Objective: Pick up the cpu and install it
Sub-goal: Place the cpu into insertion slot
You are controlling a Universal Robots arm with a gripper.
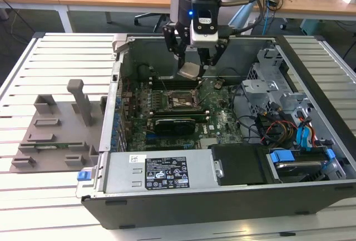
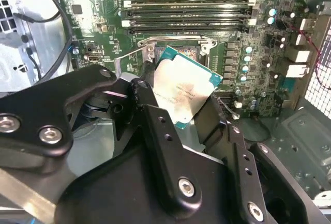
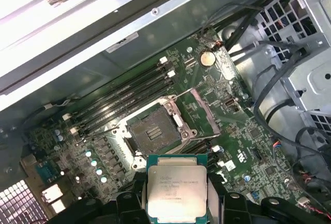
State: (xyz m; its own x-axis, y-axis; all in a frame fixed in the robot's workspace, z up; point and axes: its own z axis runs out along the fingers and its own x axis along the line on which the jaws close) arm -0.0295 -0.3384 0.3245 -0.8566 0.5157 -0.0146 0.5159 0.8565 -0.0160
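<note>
While the grey holder tray (image 1: 55, 132) lies on the slatted table (image 1: 61, 52) at the exterior view's left, the work is inside the open computer case (image 1: 222, 199). There the gripper (image 1: 194, 64) is clamped on the cpu (image 1: 189, 71) by its edges, hanging above the motherboard, over the open socket (image 1: 177, 101) and apart from it. In both wrist views the cpu (image 3: 177, 185) looks turned against the socket's square outline, with the hinged frame (image 3: 200, 111) swung aside. Doing this step well, I judge, means squaring the chip's corners with the socket, keeping it level and lowering it straight without sliding, since the contacts look delicate. Further right, the cables (image 1: 272, 125) lie well apart and should be no hindrance
</note>
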